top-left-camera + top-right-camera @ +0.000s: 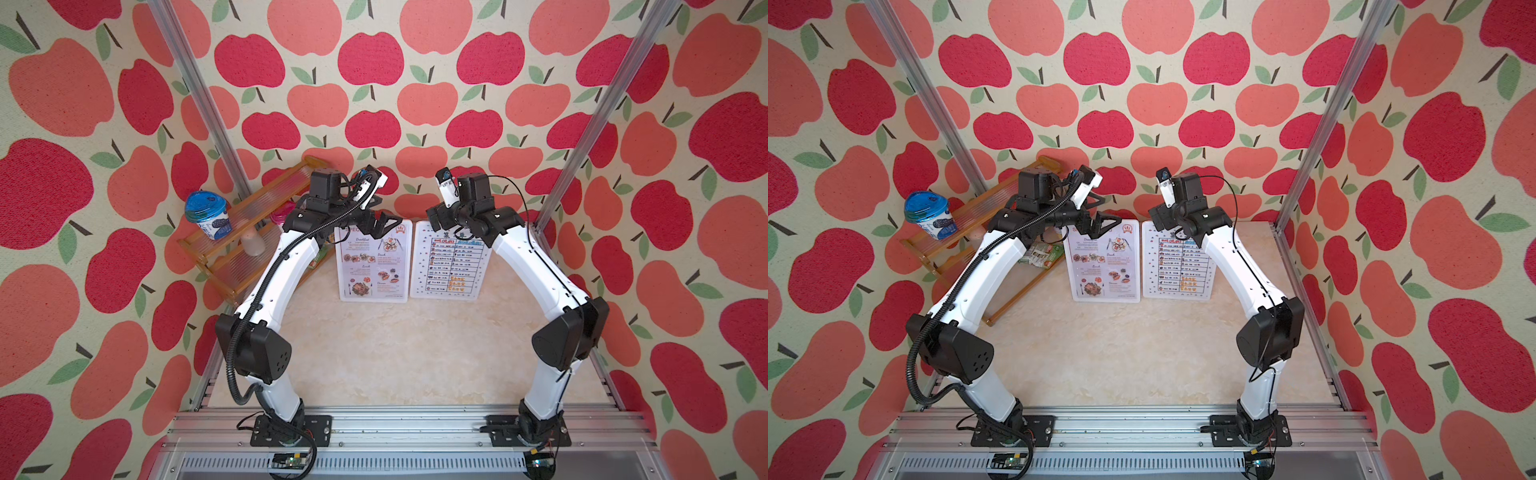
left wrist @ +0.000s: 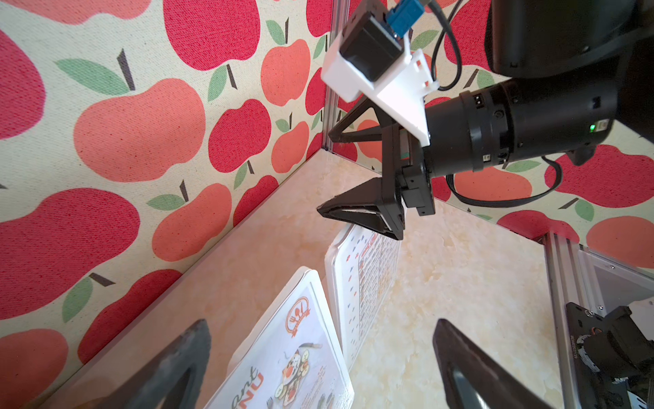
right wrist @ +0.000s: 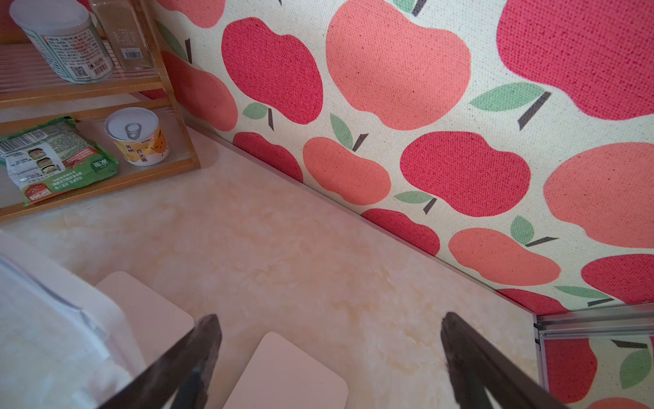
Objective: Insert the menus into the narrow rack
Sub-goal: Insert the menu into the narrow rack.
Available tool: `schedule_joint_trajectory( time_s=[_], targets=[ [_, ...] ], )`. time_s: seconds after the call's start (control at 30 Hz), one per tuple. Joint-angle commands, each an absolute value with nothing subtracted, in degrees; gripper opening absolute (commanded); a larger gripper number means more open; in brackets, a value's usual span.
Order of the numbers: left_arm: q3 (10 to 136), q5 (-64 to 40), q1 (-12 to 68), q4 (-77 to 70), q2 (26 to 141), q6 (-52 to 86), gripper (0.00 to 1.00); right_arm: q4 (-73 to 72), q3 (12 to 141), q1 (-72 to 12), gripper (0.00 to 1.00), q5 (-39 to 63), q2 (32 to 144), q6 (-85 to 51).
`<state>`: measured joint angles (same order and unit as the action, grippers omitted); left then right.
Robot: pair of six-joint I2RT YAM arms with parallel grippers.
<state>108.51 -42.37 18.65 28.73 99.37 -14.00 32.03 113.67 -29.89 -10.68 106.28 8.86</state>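
Two menus stand side by side at the back of the table, each propped on a white backing plate. The food-photo menu (image 1: pixel 372 262) (image 1: pixel 1105 262) (image 2: pixel 293 357) is on the left. The black-lined table menu (image 1: pixel 451 266) (image 1: pixel 1177 264) (image 2: pixel 361 283) is on the right. My left gripper (image 1: pixel 384 212) (image 1: pixel 1106 210) (image 2: pixel 320 329) hovers open over the photo menu's top edge. My right gripper (image 1: pixel 432 218) (image 2: pixel 334 173) (image 3: pixel 329 318) hangs open over the table menu's top, holding nothing. The narrow wooden rack (image 1: pixel 249 220) (image 3: pixel 177 106) stands at the left wall.
The rack carries a blue-lidded cup (image 1: pixel 208 216), a pale bottle (image 1: pixel 253 243), a pull-tab can (image 3: pixel 138 138) and a green packet (image 3: pixel 56 159). Apple-print walls close in the back and both sides. Aluminium posts (image 1: pixel 598 120) stand at the back corners.
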Motion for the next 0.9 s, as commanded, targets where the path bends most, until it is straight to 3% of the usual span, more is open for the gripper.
schedule_joint_trajectory(
  time_s=[0.0,0.37,0.87],
  targets=[
    [108.02,-42.36,18.46,26.80,97.15,-12.84,0.99,33.04,113.40,-30.23,0.99,-11.63,107.09,8.43],
    [105.82,-41.84,18.37,25.61,95.81,-12.58,0.99,32.10,112.24,-30.19,0.99,-13.41,102.31,10.16],
    [100.73,-41.28,17.67,22.74,92.77,-10.58,0.99,35.09,111.37,-31.37,0.99,-12.96,104.34,7.98]
  ],
)
